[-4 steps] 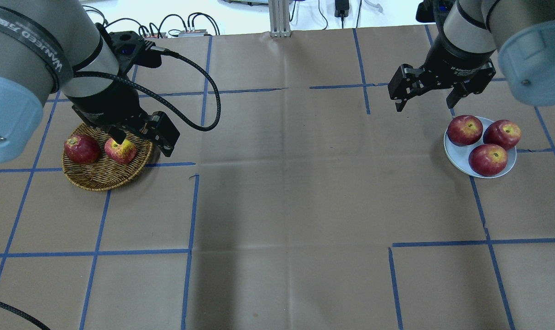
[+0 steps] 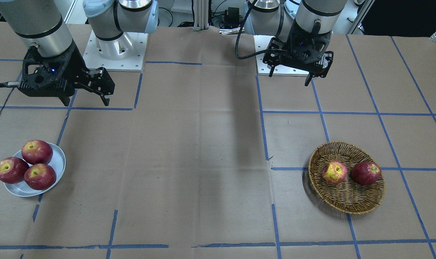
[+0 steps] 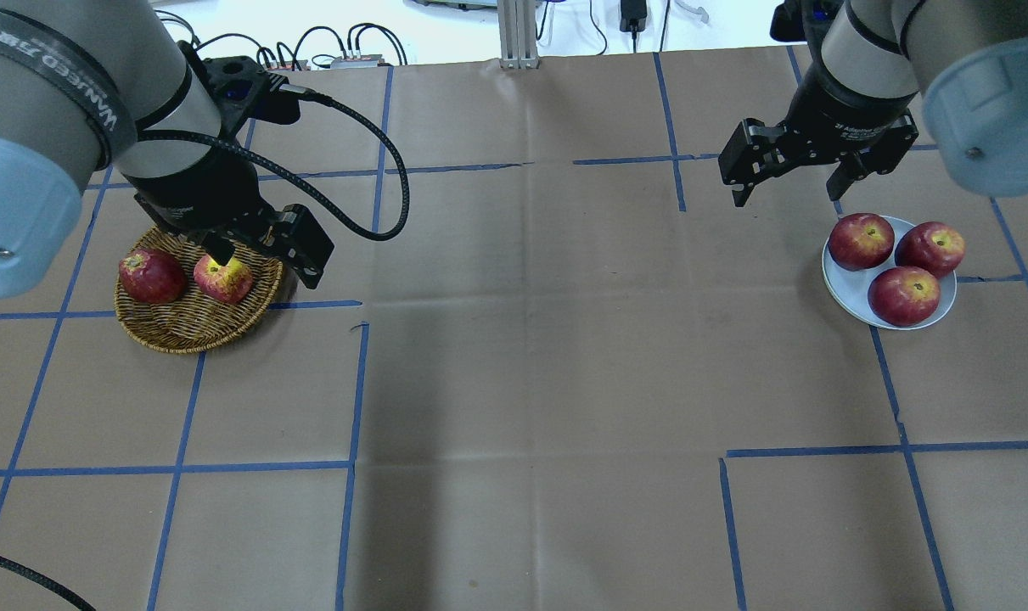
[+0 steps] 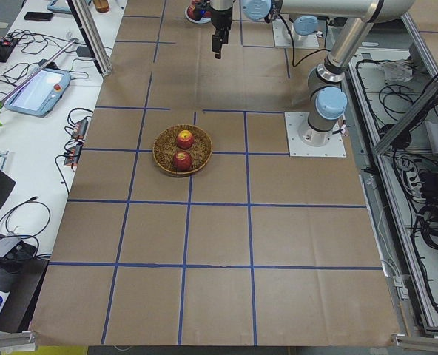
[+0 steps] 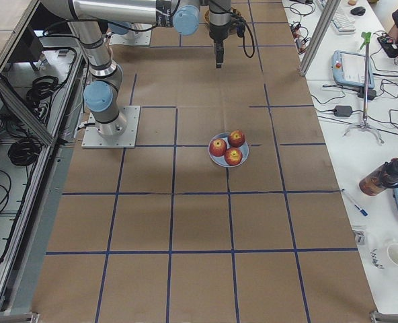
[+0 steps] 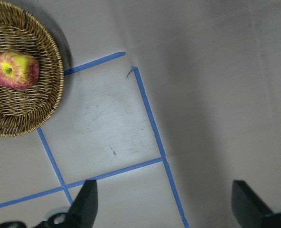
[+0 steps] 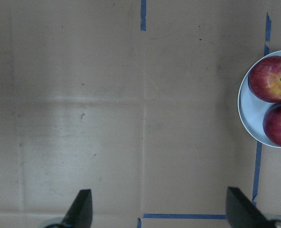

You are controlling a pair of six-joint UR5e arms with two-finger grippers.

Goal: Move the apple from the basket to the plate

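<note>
Streaked apple lies in the basket; both grippers hang spread.

From overhead, my left gripper [image 6: 164, 209], fingers wide apart, overlaps the 12 o'clock rim of the round brown-and-tan woven wicker basket [image 3: 182, 341]. It also hides the top edge of the red apple with yellow-orange streaks [image 3: 223, 280], which sits at 2 o'clock in the basket. A uniformly dark red apple [image 3: 150, 276] lies just beside it at 10 o'clock. The front-facing view shows what overhead hides: the gripper is up off the table and well back from the basket, with both apples fully exposed. A black cable [image 3: 378, 170] loops off the left wrist. Far to the right, the small round pale grey-white plate [image 3: 845, 293] carries three red apples [image 3: 903, 295] at 11, 2 and 5 o'clock. The right gripper [image 3: 787, 197] hangs at the plate's 10 o'clock, fingers spread.
</note>
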